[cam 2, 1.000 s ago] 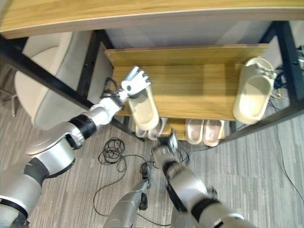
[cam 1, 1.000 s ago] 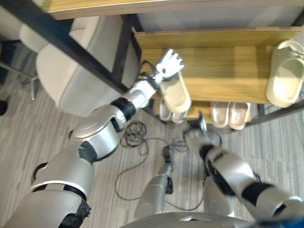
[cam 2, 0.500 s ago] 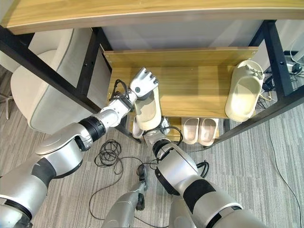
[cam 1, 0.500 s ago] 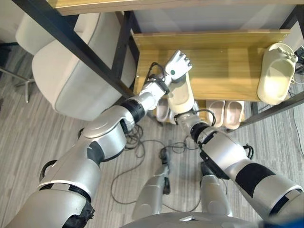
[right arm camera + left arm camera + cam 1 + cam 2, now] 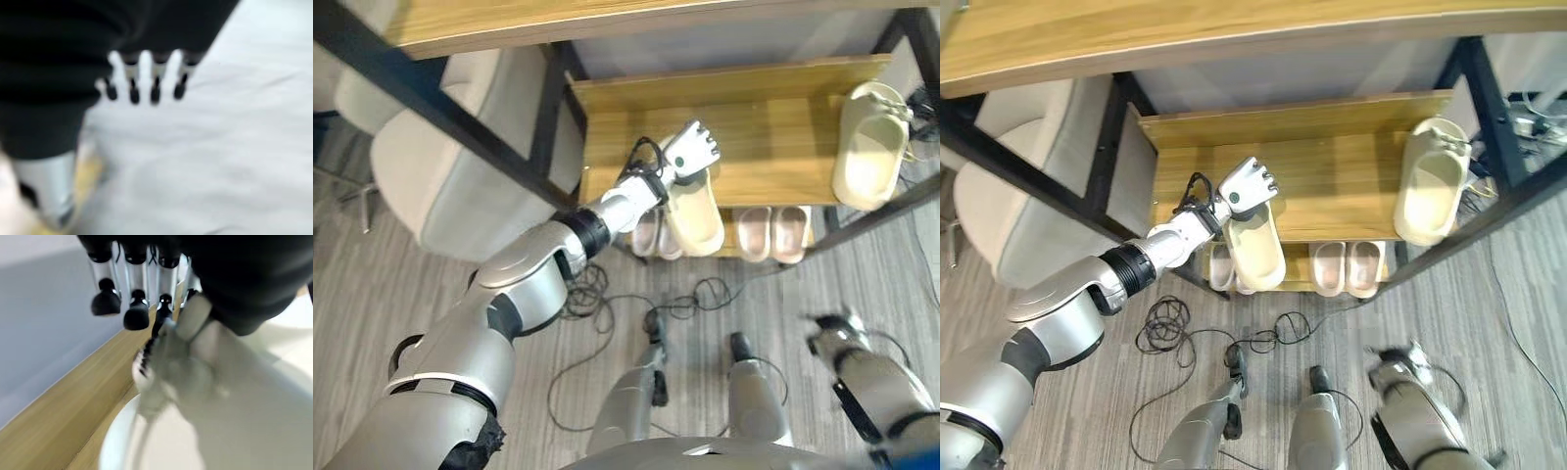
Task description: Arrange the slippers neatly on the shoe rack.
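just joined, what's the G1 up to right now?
It's putting slippers on the shoe rack. The left hand is curled on the toe end of a cream slipper at the front of the wooden shelf, heel end hanging over the edge. A matching slipper sits at the shelf's right end. Two pinkish pairs are on the lower level. The right hand is low by the floor, fingers straight, holding nothing.

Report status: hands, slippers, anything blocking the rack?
Left hand shut on cream slipper, heel overhanging wooden shelf. Right hand open, low. Matching slipper at shelf's right end. Nothing blocking.
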Motion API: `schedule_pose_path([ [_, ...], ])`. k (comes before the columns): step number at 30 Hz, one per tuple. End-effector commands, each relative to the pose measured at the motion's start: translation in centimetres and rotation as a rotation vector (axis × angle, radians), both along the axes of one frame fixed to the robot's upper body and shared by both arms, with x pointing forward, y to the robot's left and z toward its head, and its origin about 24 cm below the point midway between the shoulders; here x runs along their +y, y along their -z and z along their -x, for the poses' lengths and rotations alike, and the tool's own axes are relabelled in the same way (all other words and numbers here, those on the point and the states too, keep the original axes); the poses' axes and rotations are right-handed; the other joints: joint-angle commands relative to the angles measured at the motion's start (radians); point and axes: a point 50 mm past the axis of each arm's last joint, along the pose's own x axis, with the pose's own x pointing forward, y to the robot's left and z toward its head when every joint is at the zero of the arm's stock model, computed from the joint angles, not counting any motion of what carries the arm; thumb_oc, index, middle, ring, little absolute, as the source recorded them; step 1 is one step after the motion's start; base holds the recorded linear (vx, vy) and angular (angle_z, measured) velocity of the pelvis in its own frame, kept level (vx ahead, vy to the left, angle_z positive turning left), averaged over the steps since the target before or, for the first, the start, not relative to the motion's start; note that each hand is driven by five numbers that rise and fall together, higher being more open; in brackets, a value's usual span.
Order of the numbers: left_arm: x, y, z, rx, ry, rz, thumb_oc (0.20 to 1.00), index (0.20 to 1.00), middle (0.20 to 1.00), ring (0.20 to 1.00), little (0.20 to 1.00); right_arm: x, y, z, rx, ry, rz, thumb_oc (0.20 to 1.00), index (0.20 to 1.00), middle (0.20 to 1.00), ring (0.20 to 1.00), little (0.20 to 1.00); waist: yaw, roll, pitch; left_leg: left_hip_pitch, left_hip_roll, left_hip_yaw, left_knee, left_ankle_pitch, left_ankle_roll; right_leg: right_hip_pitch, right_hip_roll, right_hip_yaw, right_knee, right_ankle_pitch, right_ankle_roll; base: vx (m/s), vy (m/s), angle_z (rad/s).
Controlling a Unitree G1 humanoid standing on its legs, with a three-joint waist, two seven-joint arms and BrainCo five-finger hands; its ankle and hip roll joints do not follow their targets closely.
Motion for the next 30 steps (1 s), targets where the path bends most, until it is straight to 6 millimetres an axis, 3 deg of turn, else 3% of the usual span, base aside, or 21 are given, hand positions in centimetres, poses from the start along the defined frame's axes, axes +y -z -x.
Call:
schedule_pose_path([
  [1, -1.0, -5.2, -0.5, -0.137, 0.029, 0.066, 0.2, 0.2, 0.2, 0.2, 0.2, 0.7, -0.2, -1.2, -0.058, -0.003, -0.04, 1.0, 1.0, 1.0, 1.0, 1.0, -0.021, 0.033, 0.064, -0.001, -0.01, -0.001, 0.102, -0.216, -0.026, -0.037, 0.011, -0.056, 0.013, 0.016, -0.045, 0.0, -0.039, -0.08],
  [7, -0.3, -5.8, -1.0, -0.148, -0.001, 0.076, 0.2, 0.2, 0.2, 0.2, 0.2, -0.3, -0.2, -0.1, -0.059, 0.022, -0.015, 1.0, 1.0, 1.0, 1.0, 1.0, -0.052, 0.04, 0.068, -0.001, -0.006, 0.013, 0.103, -0.218, -0.027, -0.045, 0.01, -0.046, 0.015, 0.013, -0.042, 0.0, -0.024, -0.14],
  [18, 0.8, -8.2, -2.1, -0.191, -0.096, 0.083, 0.2, 0.2, 0.2, 0.2, 0.2, -0.1, -0.6, -1.0, -0.108, 0.005, 0.008, 1.0, 1.0, 1.0, 1.0, 1.0, -0.111, 0.042, 0.089, -0.012, 0.0, 0.046, 0.103, -0.221, -0.026, -0.079, 0.016, -0.008, 0.028, 0.015, -0.038, -0.01, 0.002, -0.08],
  [24, 2.1, -9.6, -2.5, -0.225, -0.147, 0.06, 0.2, 0.2, 0.2, 0.2, 0.2, -0.6, 0.3, 1.4, -0.065, 0.044, 0.021, 1.0, 1.0, 1.0, 1.0, 1.0, -0.147, 0.042, 0.088, -0.025, 0.008, 0.069, 0.09, -0.215, -0.026, -0.101, 0.023, 0.008, 0.005, 0.032, -0.033, -0.01, 0.0, -0.09],
  [30, 1.6, -10.6, -2.4, -0.248, -0.139, 0.045, 0.2, 0.2, 0.2, 0.2, 0.2, -0.5, 0.7, 2.1, -0.051, 0.064, 0.015, 1.0, 1.0, 1.0, 1.0, 1.0, -0.159, 0.041, 0.089, -0.036, 0.011, 0.072, 0.093, -0.214, -0.027, -0.109, 0.028, 0.014, 0.001, 0.034, -0.033, 0.0, -0.014, -0.11],
])
